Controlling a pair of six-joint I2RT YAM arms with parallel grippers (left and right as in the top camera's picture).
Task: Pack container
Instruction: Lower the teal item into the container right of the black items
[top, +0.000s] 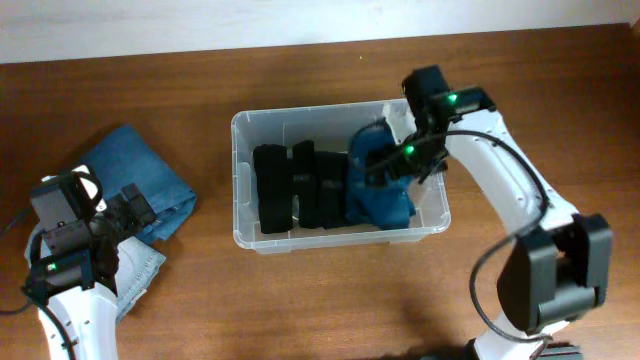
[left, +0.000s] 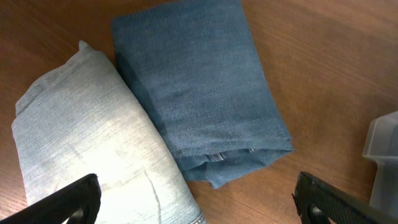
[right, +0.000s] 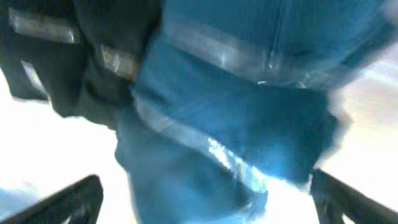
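The clear plastic container stands in the middle of the table. Inside it are folded black garments on the left and a dark blue garment on the right. My right gripper is open over the blue garment inside the container, fingers wide on either side of it. My left gripper is open and hovers over a folded mid-blue jeans piece and a light-wash jeans piece at the table's left; these show in the overhead view too.
The container's corner shows at the right edge of the left wrist view. Bare wooden table lies in front of the container and between it and the jeans.
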